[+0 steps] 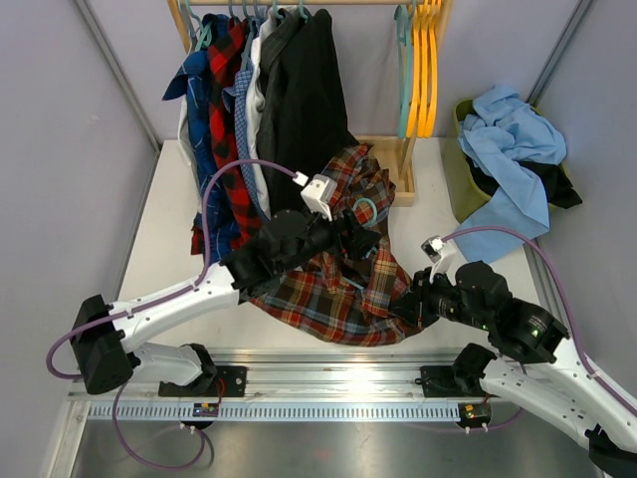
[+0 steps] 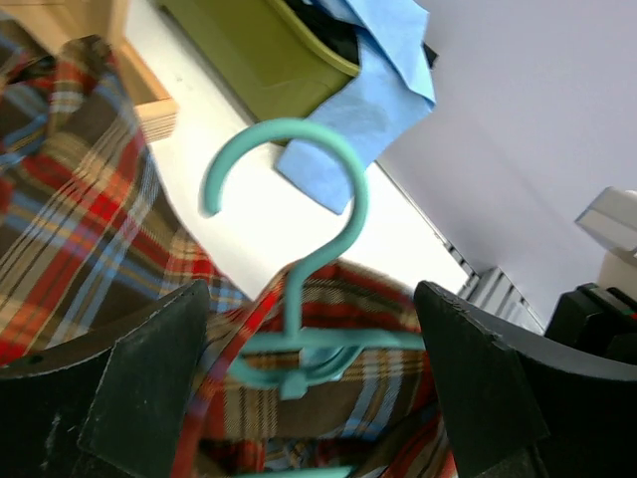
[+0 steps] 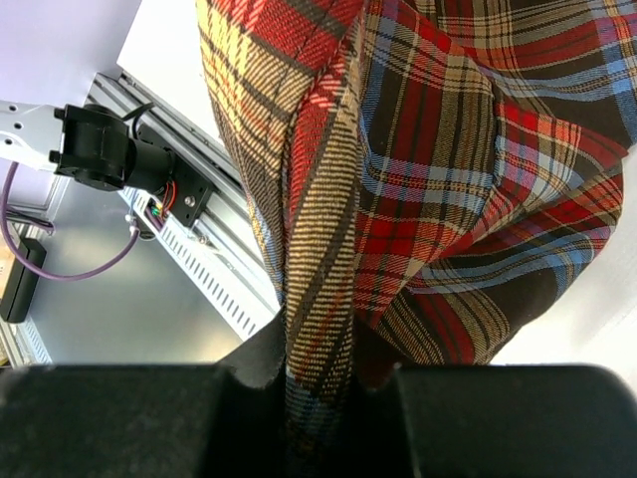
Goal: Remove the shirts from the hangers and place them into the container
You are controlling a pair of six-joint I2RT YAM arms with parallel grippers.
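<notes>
Step in hand, as I read it: getting the hanger (image 2: 295,299) out of the brown-red plaid shirt (image 1: 333,294). The shirt lies in a heap on the counter (image 1: 169,229) btw the two arms, not yet in the container (image 1: 461,169). Left hand (image 2: 311,344) is open, fingers (image 2: 139,383) wide apart w/ the hanger's neck btw them, touching neither as far as the wrist view shows; the hook stands clear of the cloth, the rest of the hanger is mostly buried in it. Right hand (image 3: 318,398) is closed, pinching a fold of the shirt at the near-right side of the heap. Next move prob. calls for the left to close on the neck just under the hook, then pull up & away while the right holds the cloth back, so the shirt slips off; a plain yank would likely drag the whole shirt along. Materials: shirt = soft woven cloth, limp, bunches & folds, apt to snag on hanger ends. Hanger = thin teal plastic, smooth, rounded hook, prob. slippery & a bit flexy, so the grip wants centring. Container = olive-green hard plastic, rounded rim, far right, w/ a light-blue shirt (image 1: 508,149) draped over it & sth black beneath. More hanging shirts (image 1: 269,80) on the wooden rack (image 1: 405,179) at the back.
</notes>
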